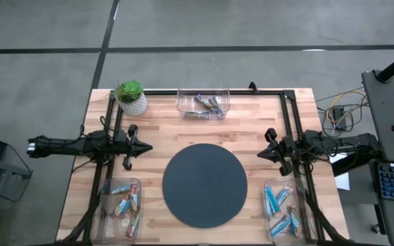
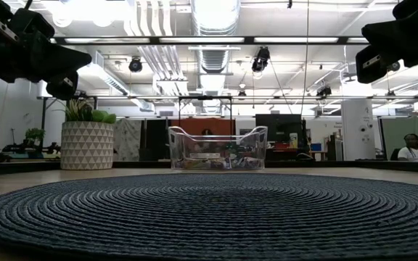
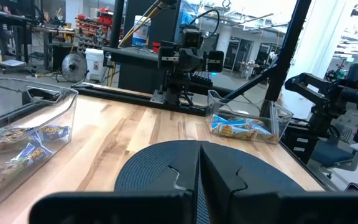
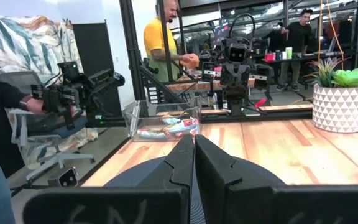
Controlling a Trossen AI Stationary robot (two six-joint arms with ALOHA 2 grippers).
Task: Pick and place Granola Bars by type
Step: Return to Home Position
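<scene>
The granola bars lie in three clear bins on the wooden table. Dark mixed bars (image 1: 204,104) are in the far centre bin (image 1: 180,96). Red, green and blue ones (image 1: 123,203) are in the near left bin (image 1: 102,205). Blue ones (image 1: 279,205) are in the near right bin (image 1: 268,186). My left gripper (image 1: 146,146) hangs shut and level above the table, left of the dark round mat (image 1: 204,186). My right gripper (image 1: 260,154) hangs shut on the mat's right. Neither holds anything; the shut fingers show in the wrist views (image 3: 199,168) (image 4: 192,163).
A potted plant (image 1: 131,97) stands at the far left corner. Black rails (image 1: 252,91) run along the table's far edge and both sides. A person in a yellow shirt (image 4: 160,43) and another person's arm (image 4: 5,93) show beyond the table's left side.
</scene>
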